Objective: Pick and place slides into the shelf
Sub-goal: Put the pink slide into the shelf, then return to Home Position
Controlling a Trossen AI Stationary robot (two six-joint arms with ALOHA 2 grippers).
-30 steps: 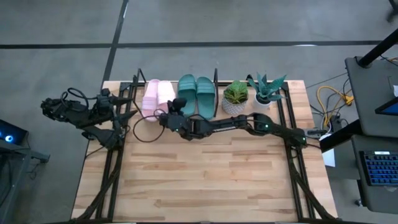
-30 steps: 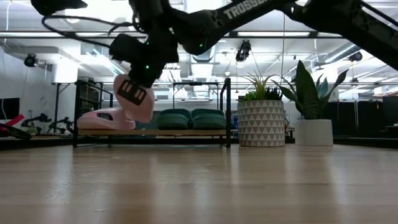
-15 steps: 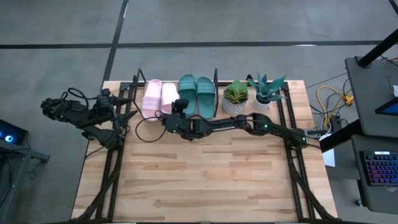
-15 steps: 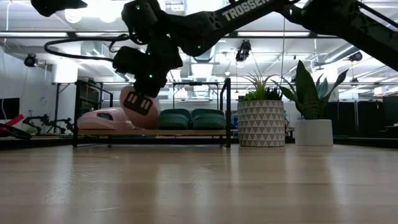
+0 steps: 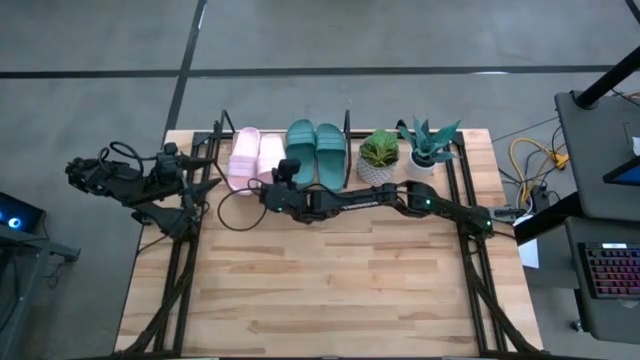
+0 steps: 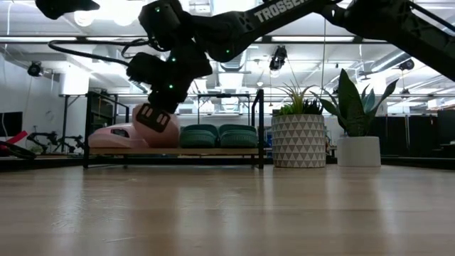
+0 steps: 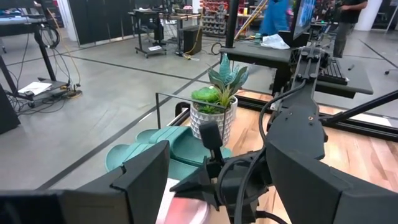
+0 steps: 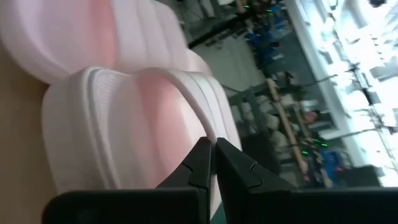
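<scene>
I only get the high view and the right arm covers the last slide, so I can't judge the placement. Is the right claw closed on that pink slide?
Observer: Yes. In the right wrist view the right claw is shut on the strap edge of the pink slide.
Operator: Is the slide down on the shelf?
Observer: The low view shows it tilted, toe end raised at the claw, low over the shelf beside the other pink slide. I cannot tell if it touches the board.
Operator: And the left claw?
Observer: The left claw is open and empty, waiting at the table's left edge, facing the shelf.
</scene>
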